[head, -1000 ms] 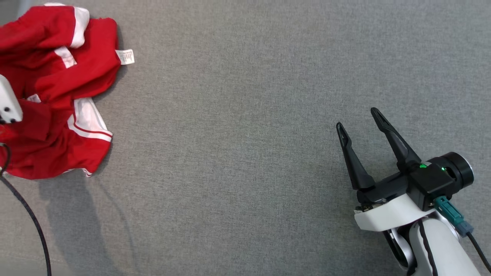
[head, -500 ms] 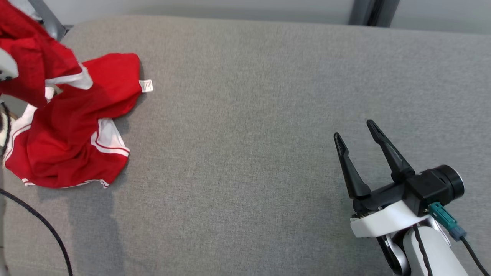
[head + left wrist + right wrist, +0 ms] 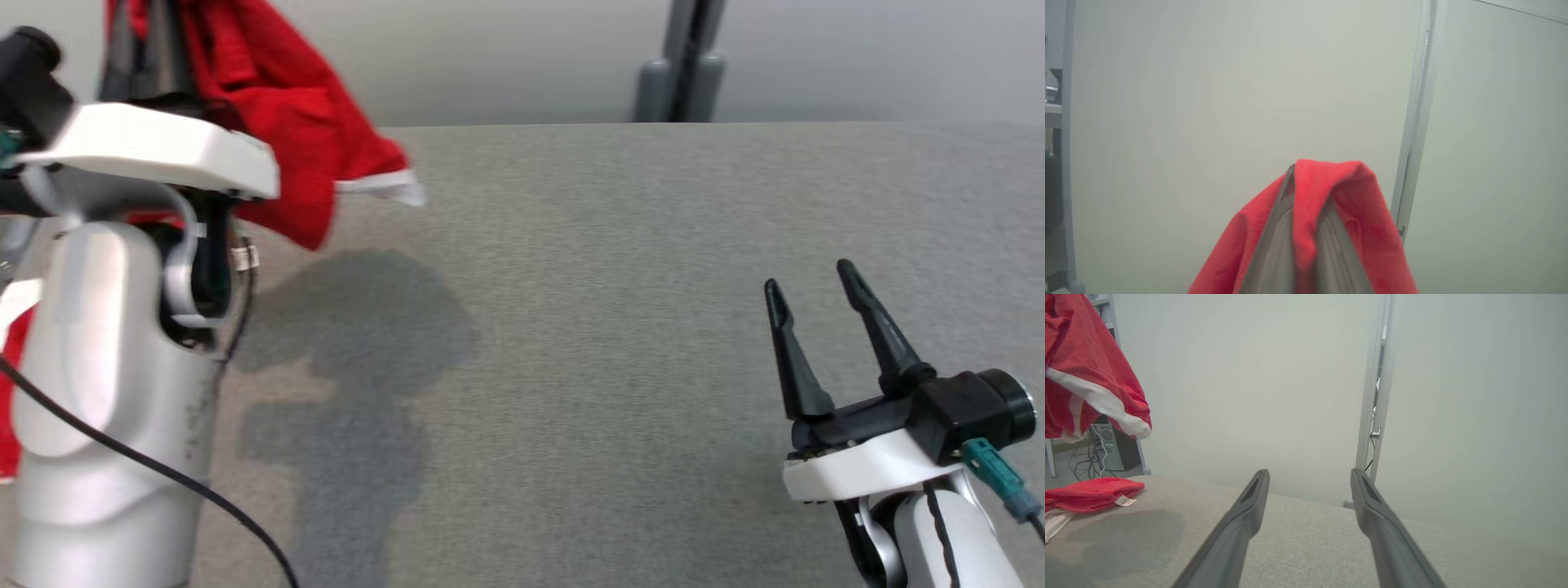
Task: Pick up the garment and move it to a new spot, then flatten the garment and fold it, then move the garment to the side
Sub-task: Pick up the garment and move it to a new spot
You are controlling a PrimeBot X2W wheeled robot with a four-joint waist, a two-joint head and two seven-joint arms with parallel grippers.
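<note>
The garment (image 3: 302, 155), seen crumpled on the left of the grey surface (image 3: 620, 343) 1 second ago, is now raised above it. A fold of red cloth is clamped between the closed fingers of the left gripper (image 3: 1306, 192), and more cloth is draped down behind the pale left forearm (image 3: 98, 367). The head view has been tilted upward since then, so the shifted background is not counted as motion of things. In the right wrist view another red garment, with its white label (image 3: 1124, 501), is seen lying on the surface at the far left, clear below the held one, so the lift is judged complete. The right gripper (image 3: 808, 278) is held at the near right as before, with its fingers wide apart and nothing between them. The pick-up is judged done. The carry to a new spot, the flattening and the folding are not yet done.
</note>
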